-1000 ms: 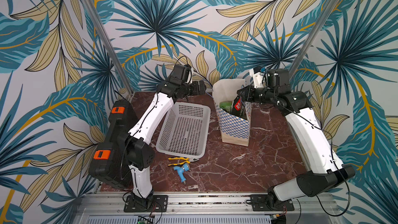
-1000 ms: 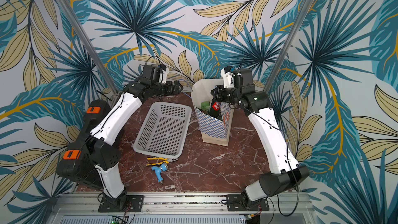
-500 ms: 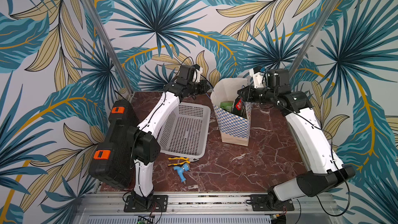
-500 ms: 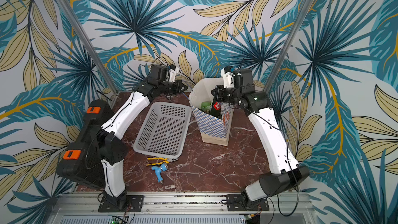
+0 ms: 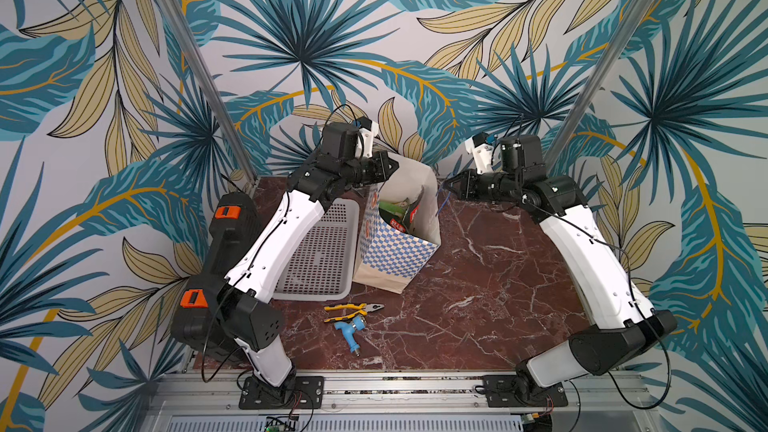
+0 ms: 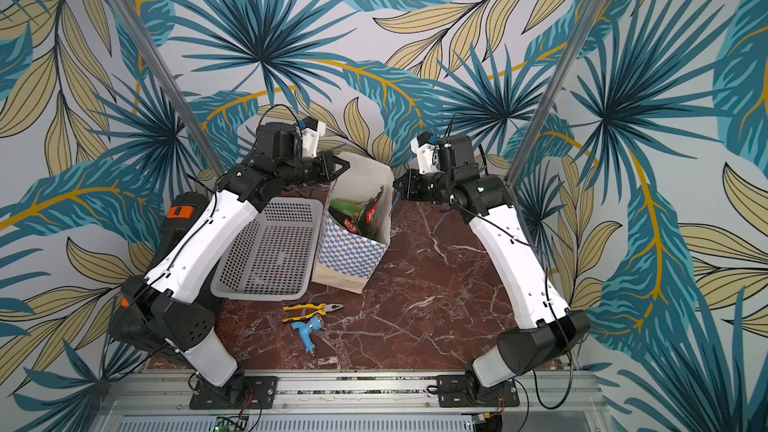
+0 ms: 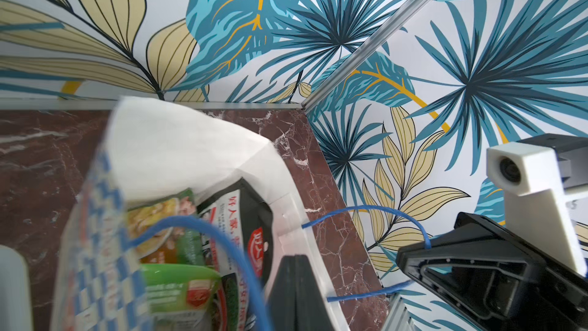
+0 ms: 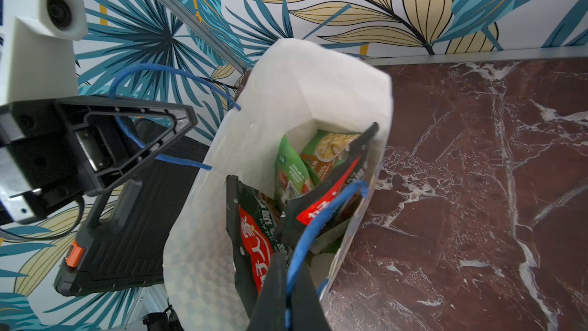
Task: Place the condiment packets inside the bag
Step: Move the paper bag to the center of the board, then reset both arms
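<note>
The bag [image 5: 399, 255] [image 6: 353, 255] stands upright at the back middle of the table, its mouth open. Several condiment packets [image 5: 401, 211] [image 6: 357, 214] [image 7: 251, 211] [image 8: 254, 237], dark green and light green, stand inside it. My left gripper [image 5: 395, 166] [image 6: 347, 166] [image 7: 296, 269] is at the bag's left top edge, jaws pressed together, with the near blue cord handle [image 7: 222, 243] looped into them. My right gripper [image 5: 446, 184] [image 6: 397, 187] [image 8: 288, 278] is at the right top edge, shut on the other blue cord handle [image 8: 318, 221].
A white perforated basket [image 5: 320, 255] lies just left of the bag, under my left arm. Yellow-handled pliers [image 5: 353, 309] and a small blue fitting [image 5: 351, 328] lie in front of the bag. A black case [image 5: 232, 222] stands at the left edge. The wall is close behind.
My left arm has stayed in about the same place, now at the bag's left top edge, and its jaws have closed. The bag's top has shifted left. The right gripper has barely moved.
</note>
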You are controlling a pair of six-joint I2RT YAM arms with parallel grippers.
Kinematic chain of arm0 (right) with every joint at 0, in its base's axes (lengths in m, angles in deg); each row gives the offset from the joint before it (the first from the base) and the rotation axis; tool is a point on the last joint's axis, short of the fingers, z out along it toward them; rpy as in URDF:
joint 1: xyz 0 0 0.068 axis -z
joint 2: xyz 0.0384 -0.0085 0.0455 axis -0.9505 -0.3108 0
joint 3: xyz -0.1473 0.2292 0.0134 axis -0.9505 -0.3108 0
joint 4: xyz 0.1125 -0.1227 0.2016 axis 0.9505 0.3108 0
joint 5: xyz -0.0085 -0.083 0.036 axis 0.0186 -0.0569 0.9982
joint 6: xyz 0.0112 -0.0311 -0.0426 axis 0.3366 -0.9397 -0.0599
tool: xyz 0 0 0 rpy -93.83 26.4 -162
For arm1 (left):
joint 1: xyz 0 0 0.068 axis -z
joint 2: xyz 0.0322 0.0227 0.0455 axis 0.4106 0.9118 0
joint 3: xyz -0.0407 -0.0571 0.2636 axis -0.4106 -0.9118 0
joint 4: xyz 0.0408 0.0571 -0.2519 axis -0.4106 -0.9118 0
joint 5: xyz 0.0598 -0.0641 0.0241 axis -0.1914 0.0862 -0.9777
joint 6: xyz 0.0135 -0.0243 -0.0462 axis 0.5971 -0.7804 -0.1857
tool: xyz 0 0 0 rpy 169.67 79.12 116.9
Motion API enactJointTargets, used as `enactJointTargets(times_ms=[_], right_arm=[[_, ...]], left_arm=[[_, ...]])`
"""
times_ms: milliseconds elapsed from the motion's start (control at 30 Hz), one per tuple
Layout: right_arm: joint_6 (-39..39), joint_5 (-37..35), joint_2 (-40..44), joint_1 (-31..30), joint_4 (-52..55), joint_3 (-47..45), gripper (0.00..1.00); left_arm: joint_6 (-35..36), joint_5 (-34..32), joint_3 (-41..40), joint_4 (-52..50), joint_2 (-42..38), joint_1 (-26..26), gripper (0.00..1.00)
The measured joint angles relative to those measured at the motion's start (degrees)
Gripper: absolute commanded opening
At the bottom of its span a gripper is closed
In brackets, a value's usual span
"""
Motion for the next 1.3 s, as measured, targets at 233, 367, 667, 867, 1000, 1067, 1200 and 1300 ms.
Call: enactJointTargets(times_ms=[233,367,667,867,1000,1067,1200,1300], right_arm=[[-2.47,-8.55,4.57,0.11,0.13,-6.14,0.52],[-3.65,-13.73,10.64,0.28,0.5,-9.07,0.71],[-4.37,-27.36,25.18,0.55,-1.51,-17.57,1.0],[-4.55,-37.68,30.29,1.01,-4.76,-27.34,1.0],[-4.79,-42.12,31.3,1.68,-6.99,-33.99,0.99],[-5.03,-43.98,31.54,2.01,-8.68,-37.35,1.0],[-5.84,-47.67,31.8,2.86,-13.18,-44.19,1.0],[-6.69,-49.09,31.87,4.26,-18.14,-50.1,1.0]], left_arm=[[1.57,-1.99,-4.13,0.44,-1.25,0.39,0.71],[3.96,-5.68,-5.11,-1.99,-5.64,0.44,0.9],[7.52,-20.24,-10.21,-6.69,-23.98,0.5,1.0],[6.38,-35.34,-23.63,-7.48,-37.05,0.48,1.0],[5.29,-42.77,-31.95,-7.96,-42.07,-0.24,1.0],[4.59,-45.86,-36.15,-7.91,-43.89,-0.94,1.0],[4.02,-47.89,-43.08,-7.1,-44.81,-3.89,1.0],[4.59,-46.77,-47.3,-5.38,-42.14,-8.22,1.0]])
